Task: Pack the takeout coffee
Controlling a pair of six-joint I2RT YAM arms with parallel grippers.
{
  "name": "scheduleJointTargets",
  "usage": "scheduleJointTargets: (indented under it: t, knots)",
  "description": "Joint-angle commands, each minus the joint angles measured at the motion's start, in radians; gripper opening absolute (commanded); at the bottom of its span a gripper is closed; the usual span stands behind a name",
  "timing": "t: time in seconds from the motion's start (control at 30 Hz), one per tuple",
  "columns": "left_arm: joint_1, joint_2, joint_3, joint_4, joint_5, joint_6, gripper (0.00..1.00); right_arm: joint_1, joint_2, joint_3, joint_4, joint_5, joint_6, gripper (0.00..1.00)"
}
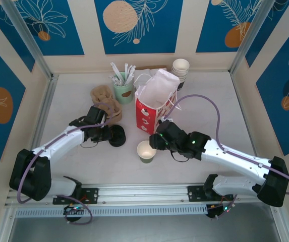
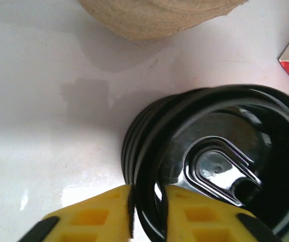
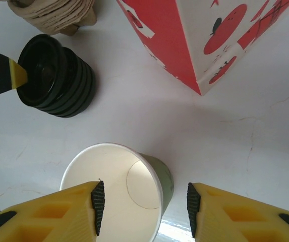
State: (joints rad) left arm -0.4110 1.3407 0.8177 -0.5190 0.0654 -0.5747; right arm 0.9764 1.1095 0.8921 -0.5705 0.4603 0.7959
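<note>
Blue leaf-patterned walls [image 1: 38, 20] enclose a white desk [image 1: 104, 166]. Near its front centre stands the takeout coffee, a lidless green paper cup [image 1: 147, 151] with a cream inside, just in front of a red-and-white paper bag [image 1: 153, 103]. The right gripper [image 3: 145, 206] hangs over the cup, its fingers [image 3: 235, 217] apart. To the cup's left, apart from it, sits a stack of round black plastic lids [image 1: 117, 136]. The left gripper [image 2: 148, 199] has its yellow fingers [image 2: 194, 217] slightly apart, closing on the rim of the top lid [image 2: 220, 166].
</note>
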Motion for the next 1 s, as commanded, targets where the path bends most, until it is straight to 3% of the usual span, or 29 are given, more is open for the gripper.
scheduleJointTargets:
  t: [0.0,0.3,0.63,0.97]
  knots:
    - [-0.012,0.011,0.009,0.024,-0.006,-0.007,0.18,-0.01,-0.037,-0.001,-0.018,-0.012,0.0,0.49]
    - [-0.014,-0.021,0.067,-0.046,-0.04,0.003,0.14,-0.027,-0.062,0.021,-0.036,-0.049,-0.004,0.47]
    - [-0.057,-0.125,0.185,-0.257,-0.096,0.01,0.16,-0.014,-0.129,0.075,0.011,-0.154,0.056,0.48]
    - [-0.26,-0.182,0.406,-0.464,-0.195,0.007,0.13,0.001,-0.04,0.199,0.008,-0.279,0.034,0.56]
